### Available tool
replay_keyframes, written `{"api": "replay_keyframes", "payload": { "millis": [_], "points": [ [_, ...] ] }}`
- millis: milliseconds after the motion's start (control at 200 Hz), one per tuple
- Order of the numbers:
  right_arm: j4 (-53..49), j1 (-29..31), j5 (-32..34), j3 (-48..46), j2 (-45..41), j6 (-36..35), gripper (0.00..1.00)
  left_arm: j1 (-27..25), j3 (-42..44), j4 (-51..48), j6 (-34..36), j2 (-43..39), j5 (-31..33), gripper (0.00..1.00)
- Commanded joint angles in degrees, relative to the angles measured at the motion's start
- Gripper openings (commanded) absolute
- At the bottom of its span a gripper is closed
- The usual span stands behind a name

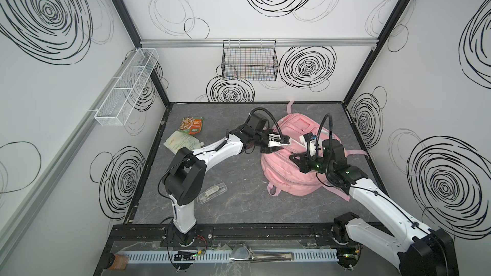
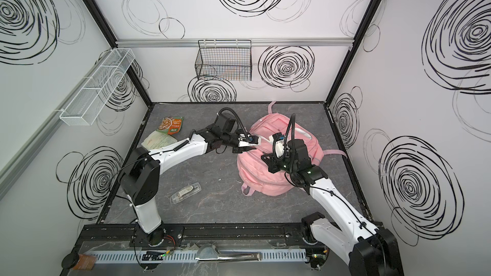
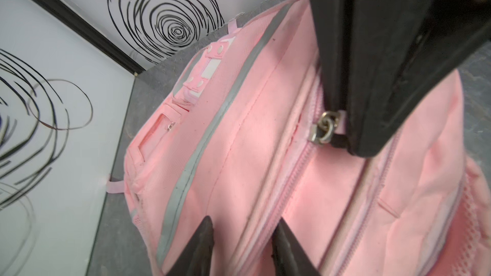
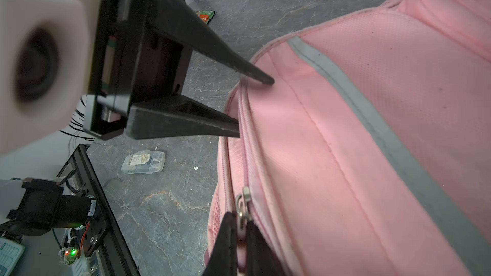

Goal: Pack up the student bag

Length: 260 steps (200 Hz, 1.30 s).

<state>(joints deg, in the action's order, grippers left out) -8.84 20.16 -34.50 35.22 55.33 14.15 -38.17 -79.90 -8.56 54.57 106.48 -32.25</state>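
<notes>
The student bag [image 1: 289, 181] [image 2: 263, 181], a large pink backpack with a grey stripe, lies flat on the right half of the table. My right gripper [image 1: 291, 156] [image 2: 263, 158] [image 4: 240, 217] is over its middle, shut on a metal zipper pull [image 4: 244, 203] [image 3: 324, 128]. My left gripper [image 1: 276, 149] [image 2: 248, 150] [image 3: 244, 220] [image 4: 252, 107] is at the bag's left edge. Its fingers stand apart, tips on the pink fabric [image 3: 252, 128] on either side of the zipper seam. What is inside the bag [image 4: 345, 155] is hidden.
A clear plastic case [image 1: 212, 191] [image 2: 185, 193] [image 4: 143, 161] lies on the table in front of the left arm. An orange-green snack packet [image 1: 191, 125] [image 2: 171, 124] and a pale pouch [image 1: 182, 143] lie at the back left. A black wire basket [image 1: 249, 61] and a white mesh shelf [image 1: 127, 86] hang on the walls.
</notes>
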Motion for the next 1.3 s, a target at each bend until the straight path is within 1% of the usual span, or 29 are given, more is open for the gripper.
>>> {"api": "replay_keyframes", "payload": {
  "millis": [0, 50, 115, 165, 180, 320, 385, 450, 495, 595, 655, 720, 800, 856, 966, 986, 1076, 1131, 1201, 1221, 1271, 1281, 1296],
  "points": [
    [3.86, 0.24, -4.30, 3.31, -2.28, -0.71, 0.00, -0.26, -0.70, -3.05, 3.44, 1.89, 2.84, 0.30],
    [3.54, 0.17, -3.86, 3.59, -2.38, -0.75, 0.00, 0.09, -0.38, -3.11, 3.45, 1.77, 3.40, 0.29],
    [2.81, -0.20, -3.09, 4.35, -2.31, -0.71, 0.00, 0.91, 0.36, -2.98, 3.21, 1.14, 3.51, 0.15],
    [2.65, -0.73, -2.64, 4.81, -2.25, -0.58, 0.00, 1.78, 1.31, -1.82, 1.70, 0.31, 3.51, 0.05],
    [2.68, -0.88, -2.55, 4.92, -2.18, -0.52, 0.00, 2.05, 1.65, -1.30, 1.13, -0.01, 3.51, 0.00],
    [4.56, -1.80, -2.43, 5.74, -0.86, 0.16, 0.00, 4.35, 6.37, 4.06, -8.22, -4.80, 3.06, 0.00],
    [5.01, -1.81, -2.26, 7.16, 0.96, 0.02, 0.00, 4.52, 9.63, 7.30, -14.50, -8.19, 4.92, 0.00],
    [5.55, -1.84, -1.93, 8.82, 3.45, -0.44, 0.00, 4.21, 12.68, 10.40, -23.08, -11.50, 7.43, 0.00],
    [5.71, -1.83, -1.41, 10.26, 5.48, -0.84, 0.00, 3.70, 14.91, 13.54, -30.30, -13.53, 8.77, 0.00],
    [5.07, -1.75, -0.65, 13.96, 9.82, -1.80, 0.00, 1.77, 19.22, 22.13, -43.21, -16.02, 8.30, 0.00],
    [4.14, -1.74, -0.48, 15.87, 11.51, -1.63, 0.00, 0.36, 18.70, 24.54, -49.15, -15.12, 8.48, 0.00],
    [3.69, -1.67, -0.01, 16.89, 12.00, -0.99, 0.00, -1.03, 15.44, 23.61, -55.84, -12.50, 9.07, 0.00],
    [4.32, -1.21, 1.78, 15.63, 10.83, -0.56, 0.00, -2.93, 11.30, 21.37, -64.18, -9.09, 9.57, 0.00],
    [4.48, -0.99, 3.70, 14.24, 9.58, -0.57, 0.00, -4.27, 10.23, 21.34, -69.85, -7.70, 9.97, 0.00],
    [5.16, -1.03, 5.98, 10.52, 7.66, -1.22, 0.00, -6.75, 12.29, 27.68, -78.70, -7.24, 10.86, 0.00],
    [5.21, -1.15, 6.07, 9.96, 7.48, -1.35, 0.00, -7.02, 12.79, 29.29, -81.27, -7.16, 10.87, 0.00],
    [5.85, -1.35, 6.61, 7.19, 7.25, -1.41, 0.00, -6.97, 13.95, 34.89, -89.24, -6.21, 10.87, 0.00],
    [7.16, -1.40, 7.19, 5.08, 7.25, -1.44, 0.00, -6.68, 12.88, 36.09, -92.16, -4.77, 10.69, 0.00],
    [9.28, -1.74, 9.05, 2.51, 7.25, -0.86, 0.00, -6.42, 10.95, 38.49, -91.04, -2.74, 8.21, 0.00],
    [10.23, -1.88, 9.87, 1.81, 7.25, -0.78, 0.00, -6.26, 10.54, 39.61, -90.35, -2.19, 7.18, 0.02],
    [12.81, -2.21, 11.28, 0.15, 7.25, -1.00, 0.00, -5.22, 9.42, 41.07, -89.87, -1.02, 5.06, 0.28],
    [13.22, -2.40, 11.47, -0.10, 7.25, -1.09, 0.00, -4.89, 9.10, 41.10, -90.00, -0.84, 4.58, 0.31],
    [13.80, -2.53, 11.90, -0.41, 7.25, -1.20, 0.00, -4.42, 8.76, 41.23, -90.19, -0.50, 3.77, 0.33]
  ]
}}
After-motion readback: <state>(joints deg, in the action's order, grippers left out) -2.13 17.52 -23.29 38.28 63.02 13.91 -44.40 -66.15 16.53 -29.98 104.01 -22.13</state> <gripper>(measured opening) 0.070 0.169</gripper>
